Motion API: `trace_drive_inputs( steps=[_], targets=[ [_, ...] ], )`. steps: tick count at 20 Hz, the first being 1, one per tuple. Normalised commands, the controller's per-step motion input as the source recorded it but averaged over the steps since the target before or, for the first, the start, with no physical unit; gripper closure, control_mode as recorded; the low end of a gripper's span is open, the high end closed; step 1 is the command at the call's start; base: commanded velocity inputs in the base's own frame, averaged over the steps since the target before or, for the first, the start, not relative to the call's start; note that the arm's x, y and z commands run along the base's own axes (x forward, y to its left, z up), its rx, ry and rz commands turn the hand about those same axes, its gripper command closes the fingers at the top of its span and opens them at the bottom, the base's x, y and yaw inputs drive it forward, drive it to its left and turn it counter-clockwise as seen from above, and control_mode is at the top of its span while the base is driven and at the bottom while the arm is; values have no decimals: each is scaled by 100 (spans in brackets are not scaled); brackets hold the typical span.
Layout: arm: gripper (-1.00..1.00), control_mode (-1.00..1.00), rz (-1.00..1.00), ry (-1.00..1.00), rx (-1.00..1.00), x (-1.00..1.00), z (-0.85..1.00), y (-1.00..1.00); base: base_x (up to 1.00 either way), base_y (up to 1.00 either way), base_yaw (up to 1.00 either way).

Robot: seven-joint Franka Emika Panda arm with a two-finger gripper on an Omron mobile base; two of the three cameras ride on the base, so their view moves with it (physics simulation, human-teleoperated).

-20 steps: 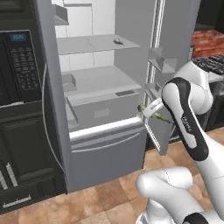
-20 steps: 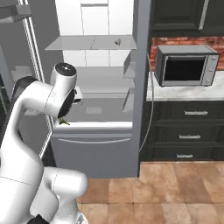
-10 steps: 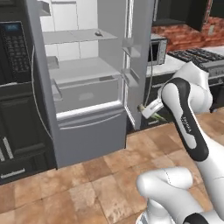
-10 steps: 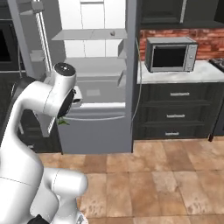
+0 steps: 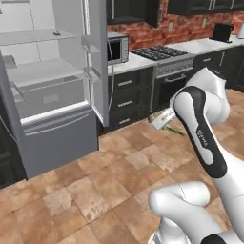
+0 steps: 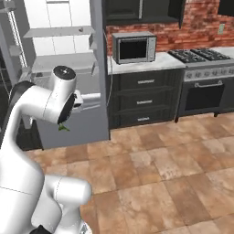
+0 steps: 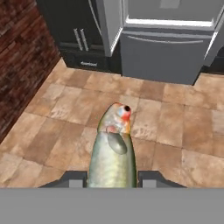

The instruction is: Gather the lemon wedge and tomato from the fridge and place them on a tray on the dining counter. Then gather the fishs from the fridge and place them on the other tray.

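Observation:
My gripper (image 7: 111, 178) is shut on a slim olive-tan fish (image 7: 111, 151) with a reddish head, which points away from the hand over the tiled floor. From the left base view the fish (image 5: 163, 120) sticks out of the gripper (image 5: 159, 118) at mid-height, well to the right of the fridge. In the right base view only its greenish tip (image 6: 63, 128) peeks from under the arm. The grey fridge (image 5: 57, 95) (image 6: 68, 68) (image 7: 166, 48) stands open, its shelves showing. The lemon wedge, tomato, trays and dining counter are out of view.
A microwave (image 5: 116, 49) (image 6: 134, 47) sits on the dark cabinet run beside the fridge, with a stove (image 5: 164, 55) (image 6: 201, 57) further right. A brick wall (image 7: 22, 52) lies left in the hand view. A small dark item (image 5: 56, 33) rests on the upper fridge shelf.
The whole scene has slid left and the fridge has shrunk, so the base has backed and turned away from it. The fish stays in the shut gripper.

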Motion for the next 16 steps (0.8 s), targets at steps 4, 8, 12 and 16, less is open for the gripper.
trace_drive_inputs(
  steps=[4,8,12,16],
  targets=[
    [100,100,0,0,0,0,0,0,-82,0,-57],
    [100,100,0,0,0,0,0,0,-77,0,-64],
    [100,100,0,0,0,0,0,0,-61,0,-71],
    [100,100,0,0,0,0,0,0,-51,0,-76]
  ],
)
